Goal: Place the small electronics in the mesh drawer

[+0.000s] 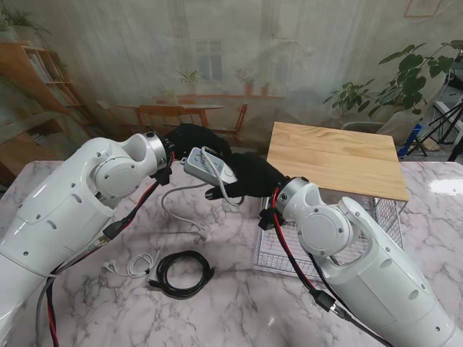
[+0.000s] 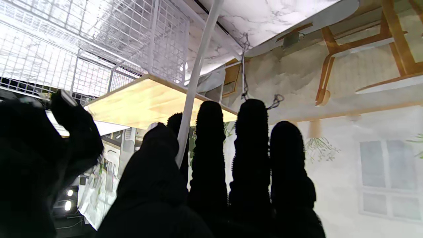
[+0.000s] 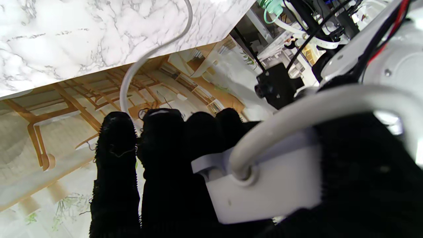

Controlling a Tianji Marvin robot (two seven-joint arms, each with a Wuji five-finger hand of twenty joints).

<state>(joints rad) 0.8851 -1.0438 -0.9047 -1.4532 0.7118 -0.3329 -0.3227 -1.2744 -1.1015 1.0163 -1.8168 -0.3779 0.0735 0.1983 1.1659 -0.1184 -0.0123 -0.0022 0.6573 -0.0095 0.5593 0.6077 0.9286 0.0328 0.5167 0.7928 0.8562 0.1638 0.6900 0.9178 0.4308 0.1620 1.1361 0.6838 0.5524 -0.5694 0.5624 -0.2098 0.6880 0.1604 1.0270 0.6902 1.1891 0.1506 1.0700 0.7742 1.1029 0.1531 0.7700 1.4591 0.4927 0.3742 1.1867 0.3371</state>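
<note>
Both gloved hands meet in the air over the middle of the marble table (image 1: 239, 303), toward its far edge; between them is a white power strip (image 1: 210, 168), lifted clear of the surface; the right hand (image 1: 249, 179) is closed on one end of it, thumb and fingers wrapped around the body where the cord enters, as the right wrist view shows; the left hand (image 1: 194, 139) is at the strip's other end, and whether it grips or only touches I cannot tell; the strip's white cord (image 1: 177, 213) hangs to the table; the mesh drawer (image 1: 278, 249) stands pulled out at the right under a wooden top (image 1: 333, 155); near the front edge lie a coiled black cable (image 1: 181, 273) and a white cable (image 1: 134, 265).
</note>
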